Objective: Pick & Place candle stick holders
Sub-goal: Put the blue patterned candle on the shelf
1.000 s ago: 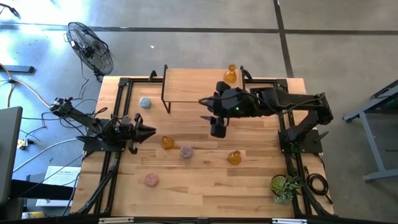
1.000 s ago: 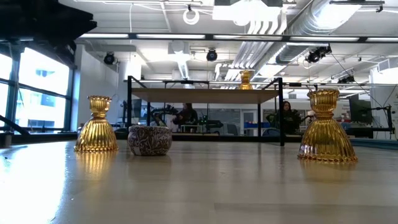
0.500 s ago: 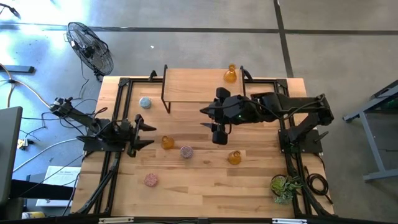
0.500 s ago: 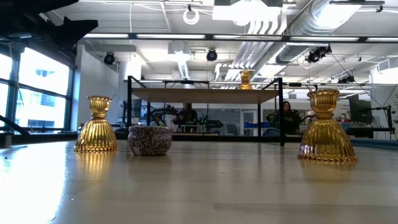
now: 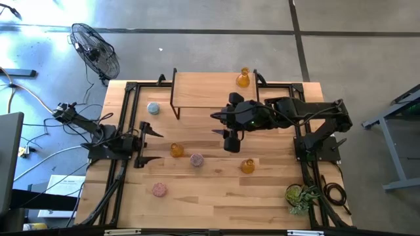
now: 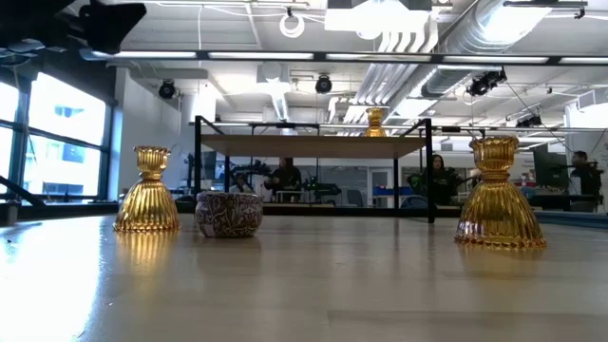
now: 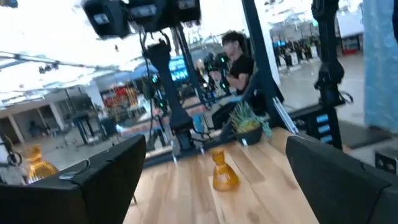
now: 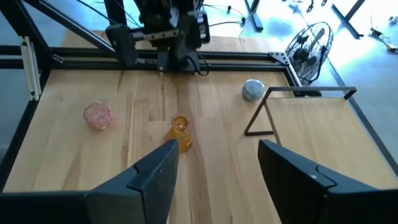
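Note:
Several candle stick holders stand upright on their bases. On the wooden table are an amber one (image 5: 177,150), a pink one (image 5: 196,159), a second amber one (image 5: 247,166), a second pink one (image 5: 159,189) and a pale blue one (image 5: 153,108). A third amber one (image 5: 243,78) stands on the raised shelf (image 5: 203,92). My left gripper (image 5: 156,145) is open at the table's left, just left of the first amber holder, with nothing between its fingers. My right gripper (image 5: 215,124) hangs open above the table's middle, also with nothing between its fingers (image 8: 155,171).
A green plant (image 5: 300,196) sits at the near right corner. The shelf's black frame legs (image 8: 258,118) stand on the far half of the table. A fan (image 5: 95,49) stands on the floor beyond the far left corner. People show in the room behind (image 7: 233,62).
My left gripper has opened wide and rolled about its own axis while staying in place at the table's left. The holders have not moved.

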Robot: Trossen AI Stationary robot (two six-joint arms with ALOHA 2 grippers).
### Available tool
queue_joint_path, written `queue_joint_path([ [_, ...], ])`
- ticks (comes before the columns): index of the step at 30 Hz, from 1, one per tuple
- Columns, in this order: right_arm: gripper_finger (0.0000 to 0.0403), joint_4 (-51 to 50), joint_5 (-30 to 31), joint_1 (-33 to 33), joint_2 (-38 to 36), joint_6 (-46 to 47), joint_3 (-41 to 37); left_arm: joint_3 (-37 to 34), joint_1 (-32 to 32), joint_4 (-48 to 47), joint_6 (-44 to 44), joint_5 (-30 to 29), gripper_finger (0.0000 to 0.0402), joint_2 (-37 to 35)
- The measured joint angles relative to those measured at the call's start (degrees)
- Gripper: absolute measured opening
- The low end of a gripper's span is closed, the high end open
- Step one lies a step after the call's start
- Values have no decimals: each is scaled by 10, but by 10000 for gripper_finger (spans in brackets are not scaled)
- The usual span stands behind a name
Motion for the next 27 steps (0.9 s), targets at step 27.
queue_joint_path([
  [27,217,-9,2,0,0,22,0,0,0,28,-284,73,381,0],
])
